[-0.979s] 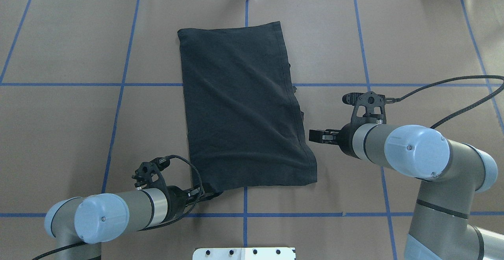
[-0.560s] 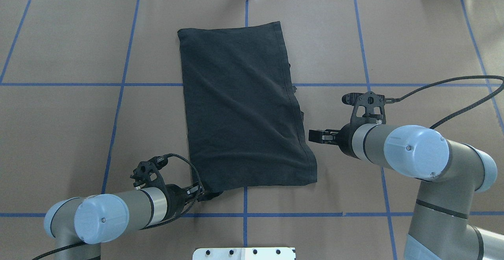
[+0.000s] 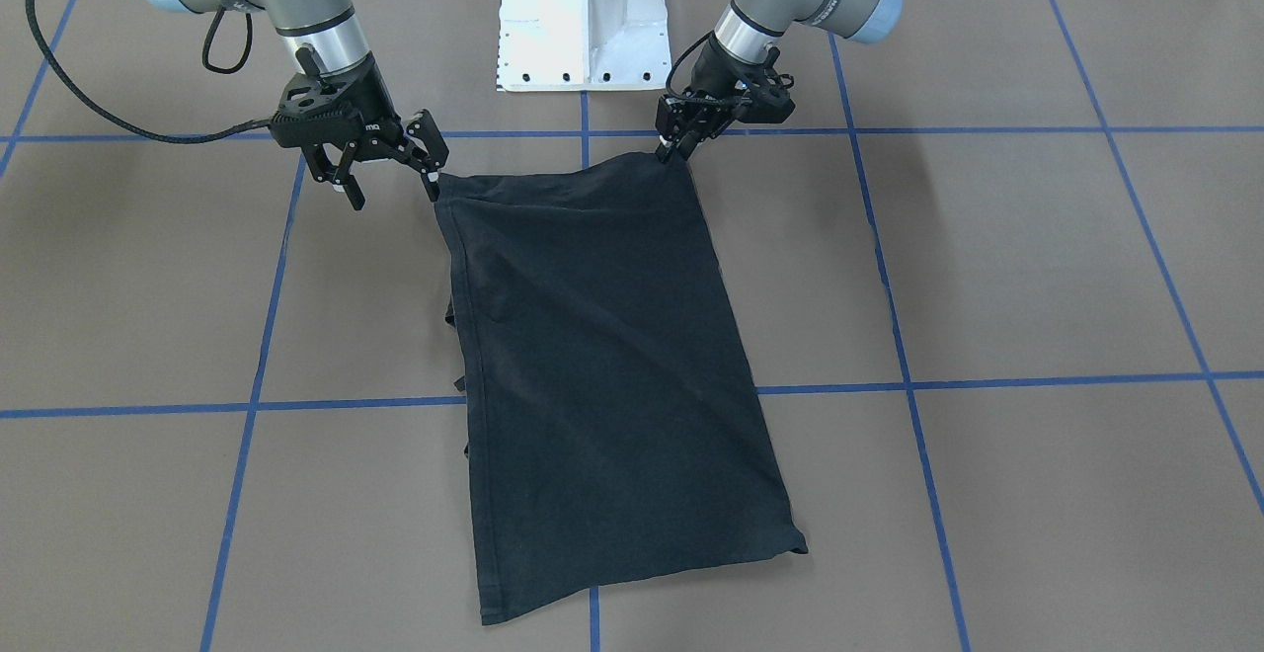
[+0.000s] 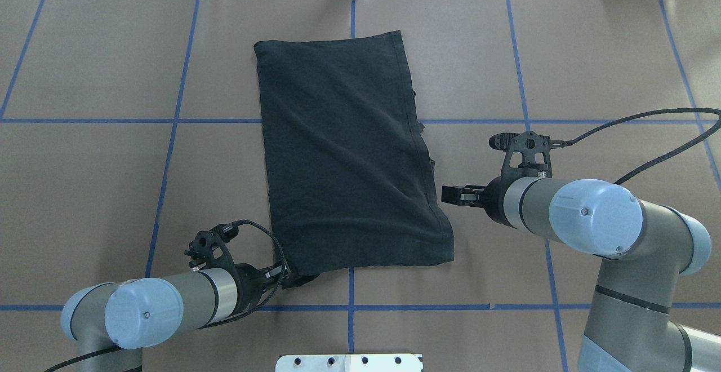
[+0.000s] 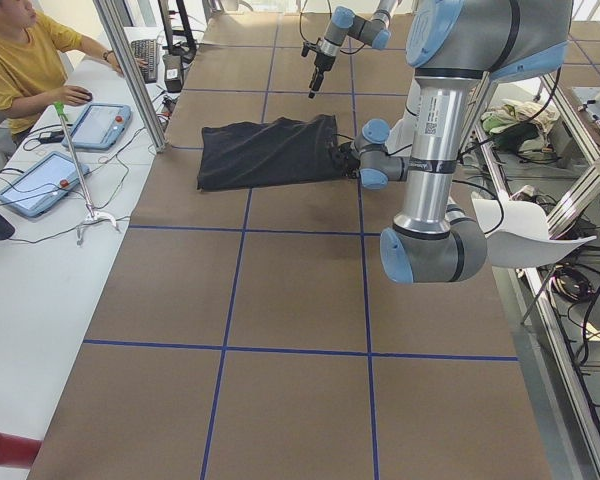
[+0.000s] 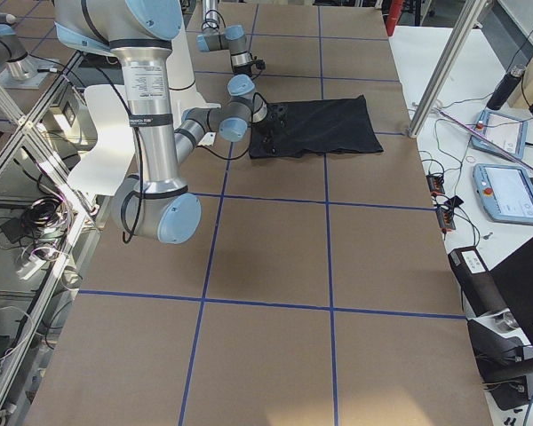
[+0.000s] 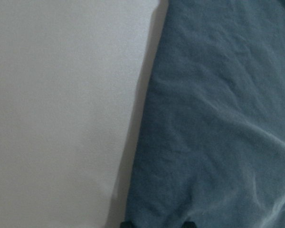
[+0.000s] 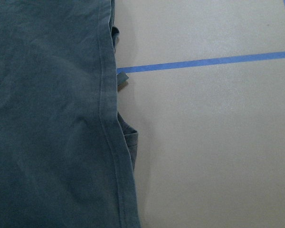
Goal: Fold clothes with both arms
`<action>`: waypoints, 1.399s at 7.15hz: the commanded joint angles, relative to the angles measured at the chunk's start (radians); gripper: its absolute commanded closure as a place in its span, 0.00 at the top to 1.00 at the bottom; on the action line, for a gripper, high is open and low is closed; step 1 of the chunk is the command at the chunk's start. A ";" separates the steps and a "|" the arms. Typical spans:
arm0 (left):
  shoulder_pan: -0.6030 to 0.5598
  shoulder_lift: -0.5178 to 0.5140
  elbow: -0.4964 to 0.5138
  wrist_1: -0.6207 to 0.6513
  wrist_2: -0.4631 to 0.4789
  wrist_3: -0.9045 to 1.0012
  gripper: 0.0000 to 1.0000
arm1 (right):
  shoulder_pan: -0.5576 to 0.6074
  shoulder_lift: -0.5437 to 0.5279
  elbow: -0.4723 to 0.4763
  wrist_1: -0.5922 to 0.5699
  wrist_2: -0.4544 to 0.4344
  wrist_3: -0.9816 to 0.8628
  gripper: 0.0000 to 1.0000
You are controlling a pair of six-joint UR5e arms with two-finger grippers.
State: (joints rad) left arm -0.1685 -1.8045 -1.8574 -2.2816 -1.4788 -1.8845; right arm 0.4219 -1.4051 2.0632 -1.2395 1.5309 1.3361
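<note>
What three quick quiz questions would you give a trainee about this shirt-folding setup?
1. True or false: the right gripper is shut on the T-shirt.
2. The left gripper is at the T-shirt's: A) corner on the robot's side, B) middle, C) far hem.
3. Fill in: the tape lines on the table are ___.
Key: 1 false, its jaws stand open beside the shirt; 2 A; 3 blue.

A bench (image 4: 84, 191) covered in brown paper, marked with a grid of blue tape (image 4: 112, 120). A folded black shirt (image 4: 349, 152) lies flat near its middle.
</note>
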 commanded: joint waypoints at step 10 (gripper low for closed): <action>-0.012 0.051 -0.095 -0.001 -0.009 0.018 0.00 | -0.163 0.155 -0.130 -0.035 -0.153 0.553 0.95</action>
State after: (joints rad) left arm -0.1817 -1.7544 -1.9519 -2.2814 -1.4879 -1.8669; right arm 0.2798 -1.2596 1.9460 -1.2597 1.3877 1.8188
